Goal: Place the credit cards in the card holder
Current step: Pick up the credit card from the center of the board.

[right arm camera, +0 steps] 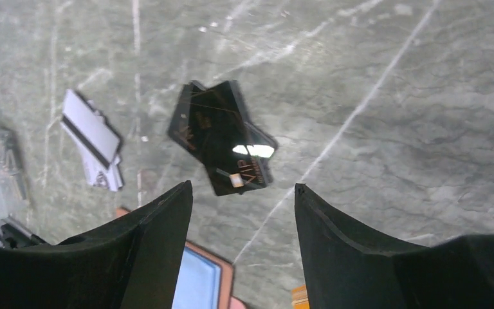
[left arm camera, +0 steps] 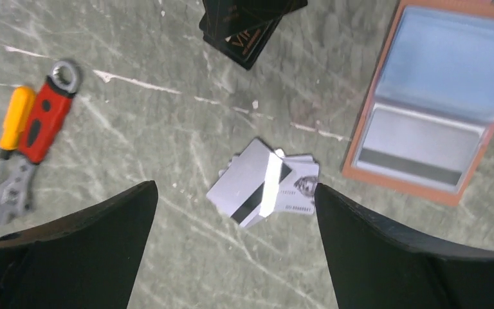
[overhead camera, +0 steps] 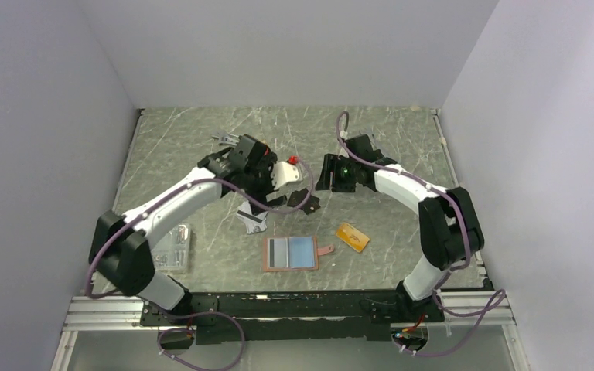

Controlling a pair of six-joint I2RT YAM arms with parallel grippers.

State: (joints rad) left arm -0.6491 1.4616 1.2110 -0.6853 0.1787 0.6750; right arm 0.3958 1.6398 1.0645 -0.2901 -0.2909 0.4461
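lying partly cropped: card holder (left arm camera: 399, 180)

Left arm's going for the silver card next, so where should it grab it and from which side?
Come straight down from above: the silver card lies flat on the table, askew over a second card. Probably pinch its two long edges, starting at the edge resting on the second card, which looks slightly raised. The open fingers are still well above it.
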